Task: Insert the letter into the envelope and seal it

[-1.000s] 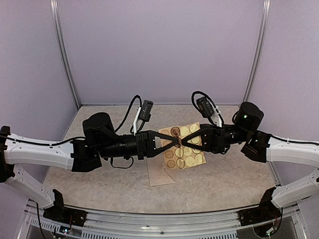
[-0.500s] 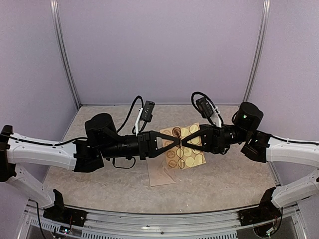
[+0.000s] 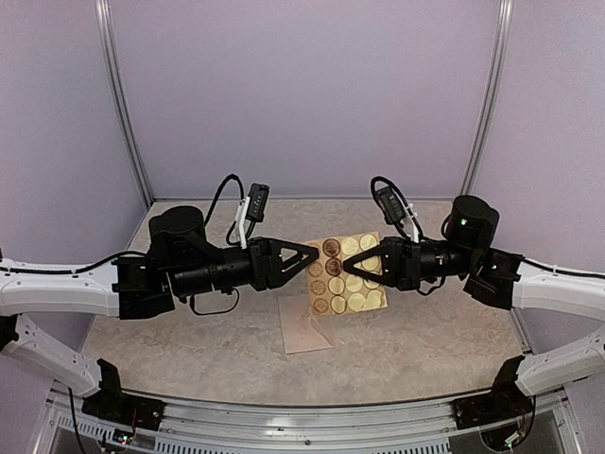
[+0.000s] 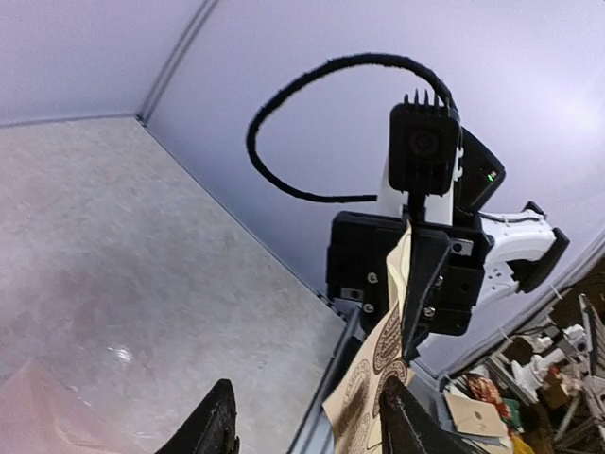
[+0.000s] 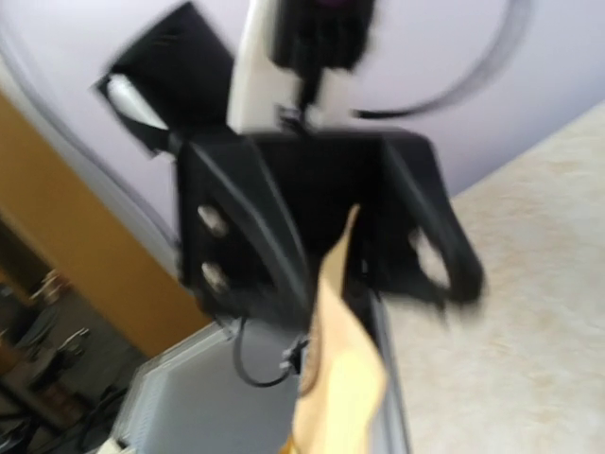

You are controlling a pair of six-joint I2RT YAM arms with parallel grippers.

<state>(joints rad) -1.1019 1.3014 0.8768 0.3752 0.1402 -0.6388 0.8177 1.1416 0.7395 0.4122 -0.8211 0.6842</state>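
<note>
The pale cream-pink envelope (image 3: pixel 304 328) lies flat on the table below both grippers; its corner shows in the left wrist view (image 4: pixel 33 421). The letter is out of view. My right gripper (image 3: pixel 346 271) is shut on the right side of a tan sheet of round stickers (image 3: pixel 354 279), holding it up in the air. That sheet (image 4: pixel 371 383) hangs just past my left gripper (image 4: pixel 307 421), which is open and holds nothing. From above, the left gripper (image 3: pixel 310 262) sits a short way left of the sheet. The right wrist view is blurred; the sheet (image 5: pixel 345 378) fills its lower middle.
Grey mottled table top (image 3: pixel 435 340) with lilac walls on three sides and a metal rail along the near edge (image 3: pixel 312 421). Both arms reach inward from the sides and nearly meet over the middle.
My left gripper has opened, let go of the sticker sheet and drawn back to the left. The right gripper keeps its hold on the sheet.
</note>
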